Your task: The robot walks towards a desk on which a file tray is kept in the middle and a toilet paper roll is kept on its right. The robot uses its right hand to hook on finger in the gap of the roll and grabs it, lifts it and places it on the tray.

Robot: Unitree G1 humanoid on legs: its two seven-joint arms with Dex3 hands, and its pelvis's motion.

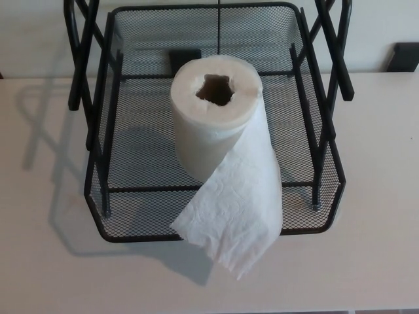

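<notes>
Roll (213,124) upright in mesh tray (105,196)

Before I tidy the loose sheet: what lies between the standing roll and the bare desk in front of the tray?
In the head view, the tray's front rim lies between the roll and the desk, with the loose sheet draped over it.

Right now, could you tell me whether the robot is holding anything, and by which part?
Nothing is held: neither hand is in view. The toilet paper roll stands upright, unheld, in the black mesh file tray.
</notes>
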